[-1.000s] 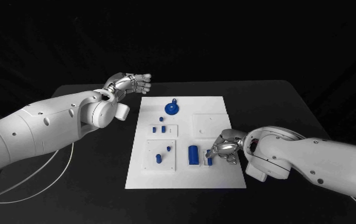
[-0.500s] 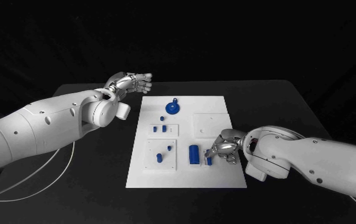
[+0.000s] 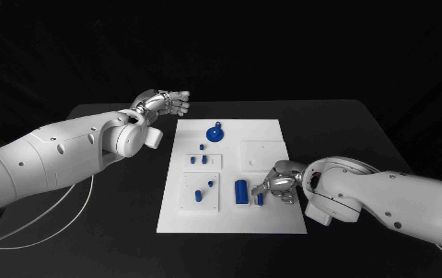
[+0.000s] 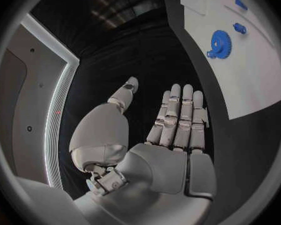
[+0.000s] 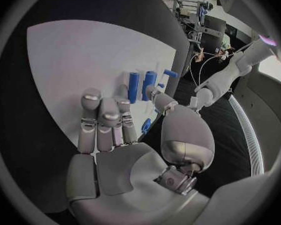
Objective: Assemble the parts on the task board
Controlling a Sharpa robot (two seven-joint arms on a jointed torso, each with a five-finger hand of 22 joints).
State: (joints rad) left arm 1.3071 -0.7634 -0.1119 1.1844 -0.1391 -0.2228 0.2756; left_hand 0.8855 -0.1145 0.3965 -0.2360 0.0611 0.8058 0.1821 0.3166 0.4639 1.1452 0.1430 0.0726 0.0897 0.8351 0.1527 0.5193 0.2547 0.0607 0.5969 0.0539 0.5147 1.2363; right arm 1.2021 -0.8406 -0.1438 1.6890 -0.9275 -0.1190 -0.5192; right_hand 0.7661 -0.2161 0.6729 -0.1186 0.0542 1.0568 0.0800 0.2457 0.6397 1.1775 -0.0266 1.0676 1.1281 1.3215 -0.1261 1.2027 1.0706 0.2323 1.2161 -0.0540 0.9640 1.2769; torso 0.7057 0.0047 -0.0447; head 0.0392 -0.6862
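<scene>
Over the far left part of the black table, the left hand hangs in the air, just off the far left corner of the task board. Its fingers are straight and spread a little, and it holds nothing. It touches nothing on the board.

On the table, in the middle, lies the white task board, with its long sides running from near to far. Near its far edge sits a blue gear with a little knob beside it. Just nearer than the gear stands one tiny blue peg. Next comes a small raised white square by the left edge of the board, with two short blue pegs in it. Nearer still is a bigger raised square with a blue pin and a smaller blue bit on it. To the right of that square, toward the near edge, a fat blue cylinder lies on the board. Another raised white square sits by the right edge, farther back.

By the right edge of the board, just beside the cylinder, the right hand is low over the board. Its fingers curl down, and a small blue part is near them, but the hand does not hold it. That part touches the board.
</scene>
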